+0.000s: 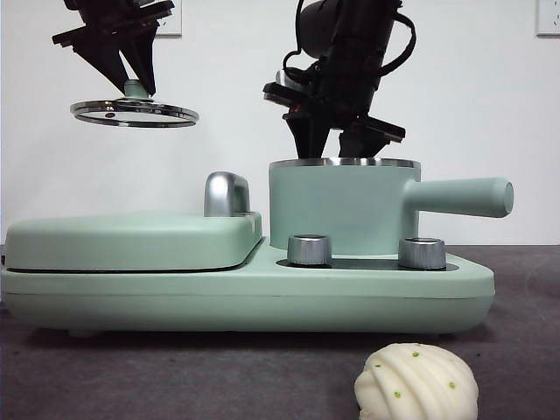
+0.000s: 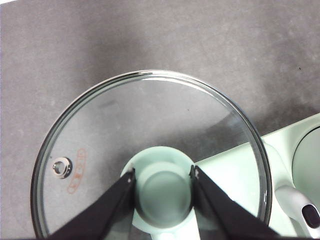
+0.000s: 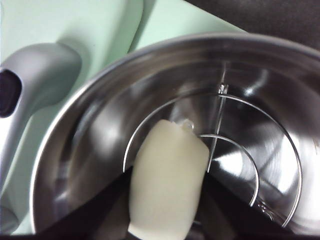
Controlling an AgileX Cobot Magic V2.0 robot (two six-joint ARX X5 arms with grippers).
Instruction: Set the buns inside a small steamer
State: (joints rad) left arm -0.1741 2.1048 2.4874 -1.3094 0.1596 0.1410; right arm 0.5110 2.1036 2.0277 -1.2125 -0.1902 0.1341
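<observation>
over the small steamer (image 1: 341,210), at the right of the green cooker base (image 1: 245,293), your right gripper (image 3: 167,200) has its jaws pinching the smooth cream bun (image 3: 167,187), held low inside the steel bowl above the wire rack (image 3: 250,150). let go while it hangs tilted and it may roll against the wall or land off the rack. your left gripper (image 2: 162,182) is up at the far left, jaws clamped on the knob (image 2: 162,187) of the glass lid (image 2: 150,150); a loose pinch there drops glass onto the griddle (image 1: 131,241). the ridged bun with green specks (image 1: 418,383) waits on the tabletop (image 1: 175,376) near the front edge, easily nudged off.
</observation>
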